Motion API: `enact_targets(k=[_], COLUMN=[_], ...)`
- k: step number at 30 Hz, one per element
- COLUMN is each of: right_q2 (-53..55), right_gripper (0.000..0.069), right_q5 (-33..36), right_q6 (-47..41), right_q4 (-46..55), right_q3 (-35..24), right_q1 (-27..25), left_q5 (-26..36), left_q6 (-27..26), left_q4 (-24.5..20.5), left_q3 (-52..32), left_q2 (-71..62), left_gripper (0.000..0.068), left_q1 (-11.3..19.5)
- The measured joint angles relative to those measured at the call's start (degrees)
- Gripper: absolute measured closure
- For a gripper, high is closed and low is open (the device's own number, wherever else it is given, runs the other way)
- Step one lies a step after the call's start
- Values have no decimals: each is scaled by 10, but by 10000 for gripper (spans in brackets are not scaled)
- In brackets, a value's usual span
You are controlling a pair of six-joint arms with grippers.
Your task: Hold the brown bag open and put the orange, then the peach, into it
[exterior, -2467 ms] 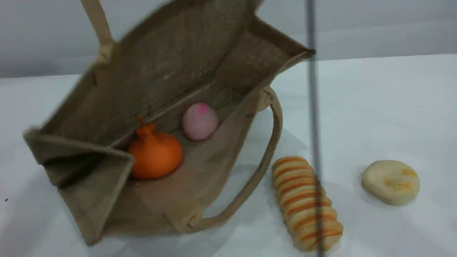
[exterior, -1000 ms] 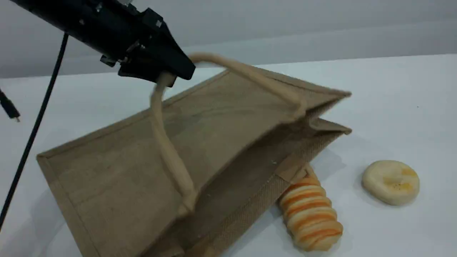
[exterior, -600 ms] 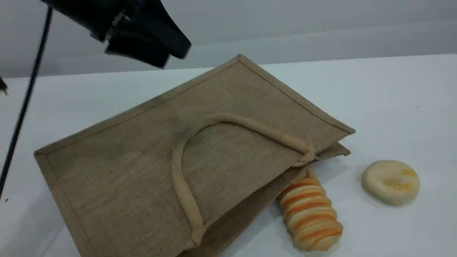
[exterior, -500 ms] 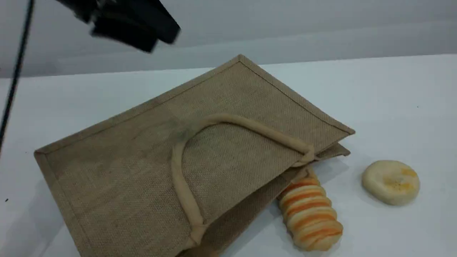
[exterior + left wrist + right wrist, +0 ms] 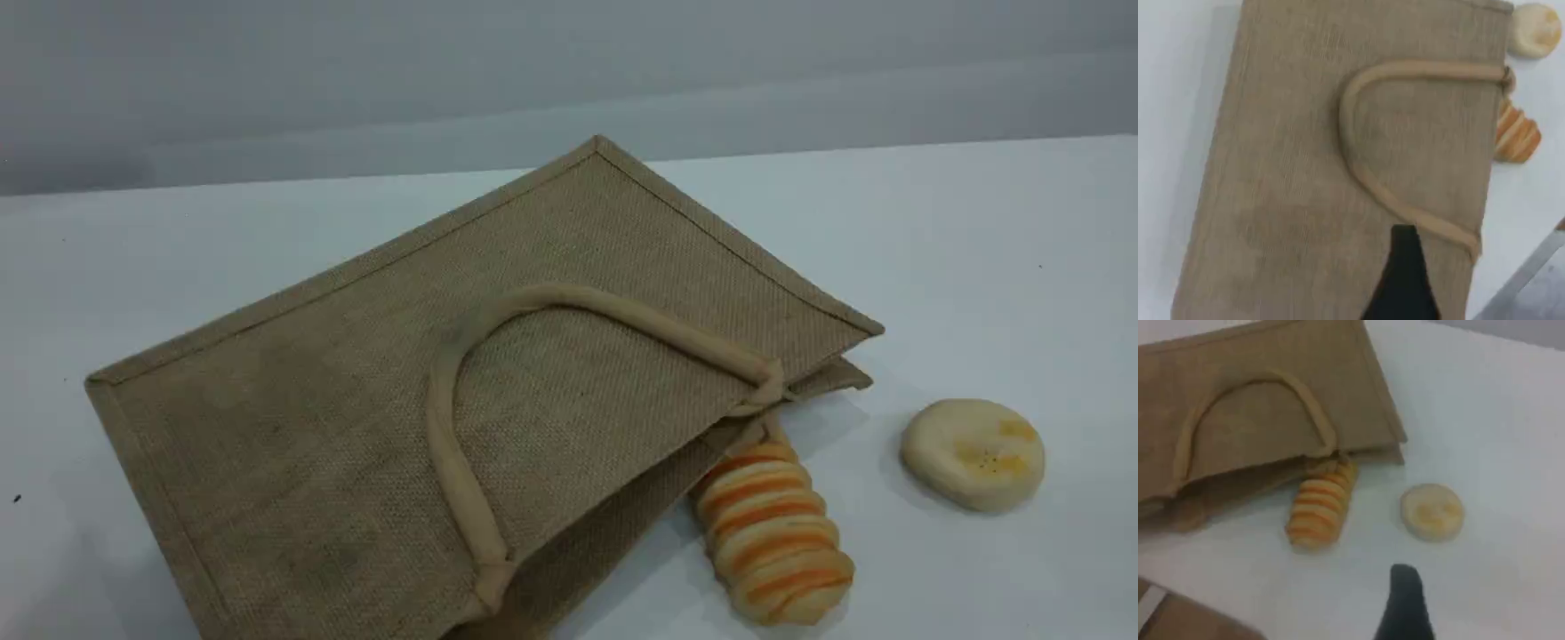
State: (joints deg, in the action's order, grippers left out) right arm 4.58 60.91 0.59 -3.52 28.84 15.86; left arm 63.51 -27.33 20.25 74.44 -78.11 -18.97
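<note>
The brown bag (image 5: 356,427) lies flat on its side on the white table, its mouth pressed nearly shut and facing right. One beige handle (image 5: 442,444) rests across its upper face. The orange and the peach are hidden from every view. Neither arm shows in the scene view. In the left wrist view one dark fingertip (image 5: 1405,273) of my left gripper hangs well above the bag (image 5: 1285,167), touching nothing. In the right wrist view my right gripper's fingertip (image 5: 1405,600) hovers over bare table, apart from the bag (image 5: 1271,420), with nothing in it.
A striped orange-and-cream loaf (image 5: 773,533) lies against the bag's mouth, its end partly under the bag's edge. A cream-yellow flat disc (image 5: 973,453) sits to its right. The table (image 5: 978,267) runs bare to the right and behind the bag.
My left gripper let go of the handle, rose and left the scene view. The bag, held open with both fruits inside 2.5 s ago, has dropped flat and closed over them.
</note>
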Motion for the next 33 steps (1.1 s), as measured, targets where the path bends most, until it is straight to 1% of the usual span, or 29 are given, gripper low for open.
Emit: enact_targets(k=[4,7,10,12,15,20,24,26,29,33], right_q2=[0,0,1,1,1,1,1,1,1,1], right_gripper=[220,220,220,220,220,220,220,220,222,222], right_q5=[-1,-1,0,0,0,0,0,1,1,1], right_q6=[-6,-6,-6,-6,-6,-6,-6,-6,-6,-6], right_q4=[3,4,4,4,2,2,2,2,2,2], right_q3=[0,1,1,1,1,1,1,1,1,1], right_q1=[0,0,0,0,0,0,0,0,0,0], left_q5=[35,65,66,65,66,61,30,19,12,-8], left_q6=[94,152,187,201,220,223,247,268,299,301], left_q4=[-92,-147,-174,-171,-170,-171,-173,-174,-177,-186], left_q3=[-1,-15,-52,-88,-149,-259,-349,-389,-431,-448], left_q2=[48,85,128,163,226,362,480,535,612,686], left_gripper=[169,169,169,169,169,169,169,169,169,169], left_q1=[-56,-93,-124,-141,-146,-146,-143,-143,-143,-143])
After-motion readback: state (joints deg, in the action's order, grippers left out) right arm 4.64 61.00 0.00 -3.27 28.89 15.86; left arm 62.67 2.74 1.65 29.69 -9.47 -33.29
